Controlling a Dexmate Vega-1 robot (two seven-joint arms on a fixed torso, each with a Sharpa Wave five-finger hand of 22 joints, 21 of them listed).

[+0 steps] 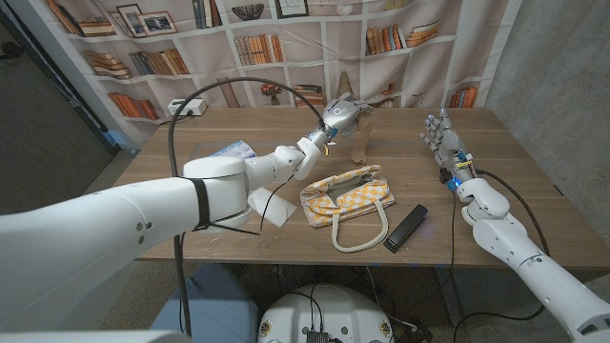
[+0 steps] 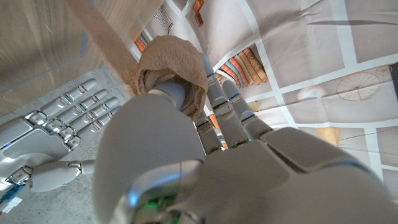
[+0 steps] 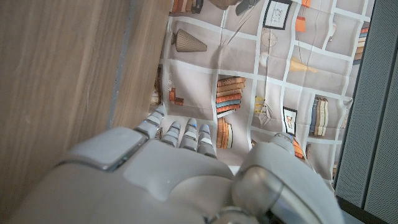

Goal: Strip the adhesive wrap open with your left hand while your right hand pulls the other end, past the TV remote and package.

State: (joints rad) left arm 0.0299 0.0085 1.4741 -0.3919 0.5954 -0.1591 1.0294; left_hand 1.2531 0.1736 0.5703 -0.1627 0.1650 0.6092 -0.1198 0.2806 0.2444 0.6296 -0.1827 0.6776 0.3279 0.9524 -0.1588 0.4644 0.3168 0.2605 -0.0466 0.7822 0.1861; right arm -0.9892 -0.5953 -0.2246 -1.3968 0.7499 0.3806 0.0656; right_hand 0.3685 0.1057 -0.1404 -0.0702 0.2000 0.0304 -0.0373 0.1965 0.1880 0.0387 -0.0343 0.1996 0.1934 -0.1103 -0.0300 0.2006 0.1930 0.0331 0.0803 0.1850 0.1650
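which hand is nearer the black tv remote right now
Right. The right hand stands empty over the table's right side, beyond the remote. The left hand is raised farther back near the middle, gripping the tan wrap, past the checkered bag.

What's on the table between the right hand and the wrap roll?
Bare tabletop in the head view, between the right hand and the wrap roll held by the left hand.

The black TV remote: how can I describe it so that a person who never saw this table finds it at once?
Start at the wooden table, then find the yellow-and-white checkered fabric bag near the front middle. Just to the bag's right, toward the right arm, lies the black TV remote, angled. It is the only flat, dark, slim bar there; its neighbours are pale and soft.
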